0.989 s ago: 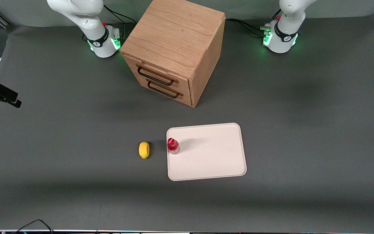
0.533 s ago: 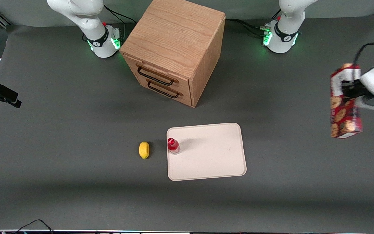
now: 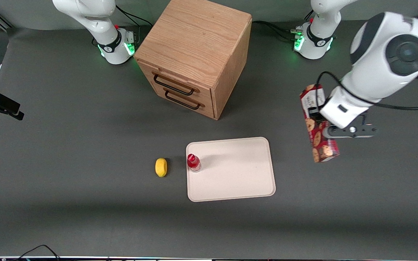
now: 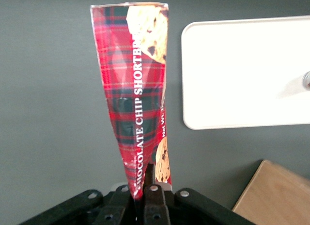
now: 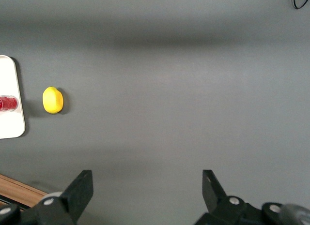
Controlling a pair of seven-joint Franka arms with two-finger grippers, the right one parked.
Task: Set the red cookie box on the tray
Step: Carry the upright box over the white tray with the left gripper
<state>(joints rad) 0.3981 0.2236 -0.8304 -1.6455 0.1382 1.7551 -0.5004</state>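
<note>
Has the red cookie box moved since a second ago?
Yes. The gripper, shut on the red cookie box, has carried it in from the working arm's end toward the tray, not yet over it.

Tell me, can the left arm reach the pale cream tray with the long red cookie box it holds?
Probably yes: the gripper, shut on the red cookie box, hangs beside the tray; only the small red-capped bottle stands there.
</note>
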